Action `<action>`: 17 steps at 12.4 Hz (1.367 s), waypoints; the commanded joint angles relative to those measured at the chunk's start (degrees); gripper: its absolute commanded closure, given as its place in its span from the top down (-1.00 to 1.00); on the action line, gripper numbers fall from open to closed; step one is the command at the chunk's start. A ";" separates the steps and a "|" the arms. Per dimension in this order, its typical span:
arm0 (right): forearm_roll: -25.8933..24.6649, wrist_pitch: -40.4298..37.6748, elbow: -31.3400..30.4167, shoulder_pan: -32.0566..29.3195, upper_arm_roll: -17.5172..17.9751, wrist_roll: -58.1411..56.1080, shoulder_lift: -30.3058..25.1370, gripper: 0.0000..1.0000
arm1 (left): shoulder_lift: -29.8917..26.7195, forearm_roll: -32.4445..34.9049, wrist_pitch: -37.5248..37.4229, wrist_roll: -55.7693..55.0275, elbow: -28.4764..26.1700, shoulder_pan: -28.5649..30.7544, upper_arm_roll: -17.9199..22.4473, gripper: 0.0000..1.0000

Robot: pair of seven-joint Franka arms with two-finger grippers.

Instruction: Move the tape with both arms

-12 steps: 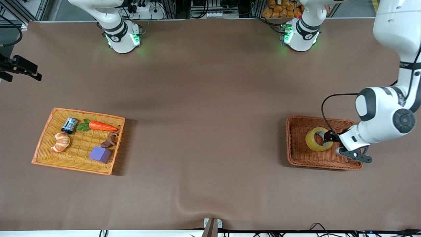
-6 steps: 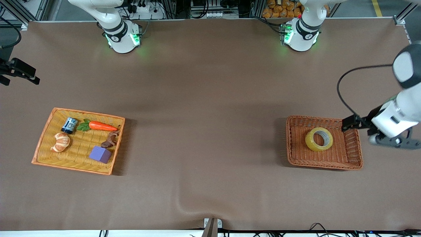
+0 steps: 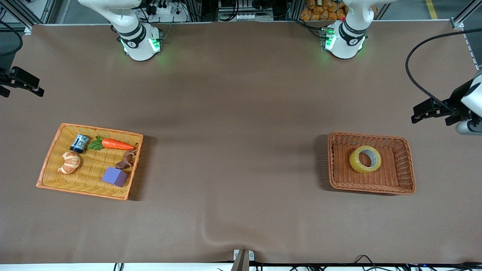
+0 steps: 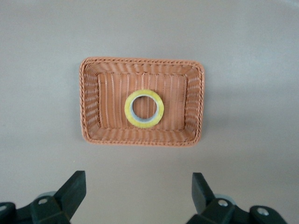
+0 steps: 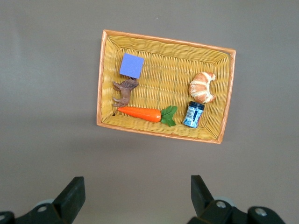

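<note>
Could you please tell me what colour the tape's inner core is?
Grey, ringed by translucent yellow tape; the left wrist view shows it best.

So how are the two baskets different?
The brown basket holds only the tape; the yellow basket holds a carrot, croissant, cube, can and a brown toy. They sit at different ends of the table. Both are woven rectangles.
</note>
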 commanded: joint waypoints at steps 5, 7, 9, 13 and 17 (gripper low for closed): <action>-0.80 -0.59 0.38 -1.38 0.44 0.62 0.09 1.00 | -4.90 0.00 -5.35 -3.24 -1.77 -2.36 0.77 1.00; -0.71 -0.58 0.55 -2.16 0.44 0.62 0.09 1.00 | -6.30 0.08 -5.90 -5.19 -3.00 -5.97 3.05 1.00; -0.71 -0.58 0.55 -2.52 0.44 0.62 0.09 1.00 | -9.11 0.43 -5.73 -5.27 -5.89 -6.68 3.06 1.00; -0.71 -0.58 0.55 -2.52 0.44 0.62 0.09 1.00 | -9.56 0.79 -5.81 -4.40 -5.38 -6.69 3.15 1.00; -0.71 -0.58 0.55 -2.52 0.44 0.71 0.09 1.00 | -10.26 3.25 -7.47 -4.22 -4.94 -6.69 3.85 1.00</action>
